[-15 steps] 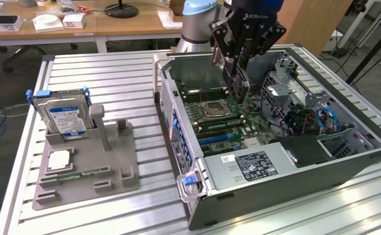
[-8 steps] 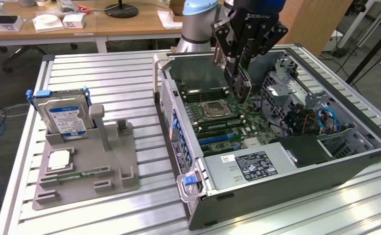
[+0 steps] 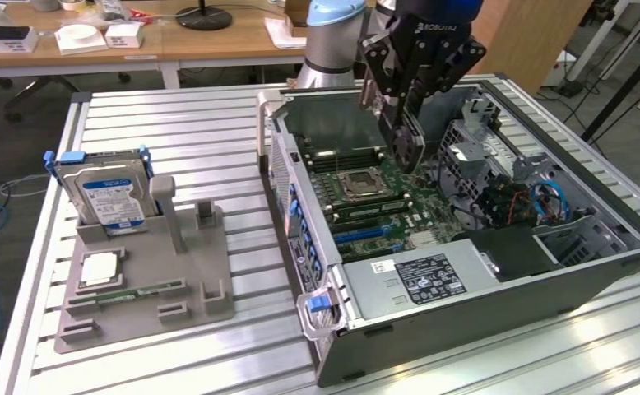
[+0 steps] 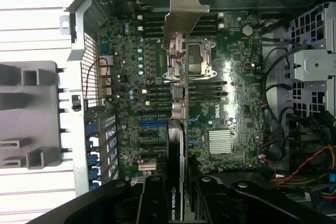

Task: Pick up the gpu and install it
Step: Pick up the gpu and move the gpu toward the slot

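Black gripper [image 4: 181,198] jaws are being clenched on the gpu [image 4: 176,156], which is being held edge-on above the motherboard [image 4: 236,103] inside the open computer case [image 3: 463,329] on the table [image 3: 188,132].

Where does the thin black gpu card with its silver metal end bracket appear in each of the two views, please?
Exterior view: the thin black gpu card hangs edge-on from the gripper over the green motherboard in the open grey computer case.
Wrist view: the card runs edge-on above the motherboard, its silver bracket overlapping the socket.
Shared landmark: the square silver CPU socket.
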`<action>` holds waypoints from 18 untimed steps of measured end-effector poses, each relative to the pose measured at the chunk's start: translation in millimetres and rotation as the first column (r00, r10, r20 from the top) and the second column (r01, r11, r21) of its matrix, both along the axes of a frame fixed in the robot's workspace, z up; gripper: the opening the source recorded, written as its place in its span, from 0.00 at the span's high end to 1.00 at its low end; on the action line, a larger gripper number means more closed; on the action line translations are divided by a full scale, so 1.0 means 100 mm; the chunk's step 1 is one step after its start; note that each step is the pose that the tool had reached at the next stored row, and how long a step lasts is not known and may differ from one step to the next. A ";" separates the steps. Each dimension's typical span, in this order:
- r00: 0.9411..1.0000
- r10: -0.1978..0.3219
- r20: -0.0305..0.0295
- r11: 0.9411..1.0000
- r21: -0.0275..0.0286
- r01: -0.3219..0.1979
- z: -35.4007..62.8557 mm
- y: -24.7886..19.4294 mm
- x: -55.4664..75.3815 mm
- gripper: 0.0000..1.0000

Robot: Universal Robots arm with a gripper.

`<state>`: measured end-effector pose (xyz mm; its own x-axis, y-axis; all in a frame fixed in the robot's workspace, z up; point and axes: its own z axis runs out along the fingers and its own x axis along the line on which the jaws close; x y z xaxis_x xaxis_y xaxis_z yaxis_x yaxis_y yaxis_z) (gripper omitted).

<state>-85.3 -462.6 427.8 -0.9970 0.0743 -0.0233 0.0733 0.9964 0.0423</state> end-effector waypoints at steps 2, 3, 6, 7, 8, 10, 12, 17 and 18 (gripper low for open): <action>1.000 0.000 0.000 1.000 0.000 0.000 0.000 0.000 0.01 0.74; 1.000 0.000 0.000 1.000 0.000 0.000 0.000 0.000 0.01 0.74; 1.000 0.000 0.000 1.000 0.000 0.000 0.000 0.000 0.02 0.74; 1.000 0.000 0.000 1.000 0.000 0.000 0.000 0.000 0.03 0.74; 1.000 0.000 0.000 1.000 0.000 0.000 0.000 0.000 0.03 0.74; 1.000 0.000 0.000 1.000 0.000 0.000 0.000 0.000 0.04 0.74; 1.000 0.000 0.000 1.000 0.000 0.000 0.000 0.000 0.05 0.74; 1.000 0.000 0.000 1.000 0.000 0.000 0.000 0.000 0.07 0.74; 1.000 0.000 0.000 1.000 0.000 0.000 0.000 0.000 0.07 0.74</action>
<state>-78.1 -462.6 427.8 -0.9970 0.0743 -0.0233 0.0733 0.9964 0.0424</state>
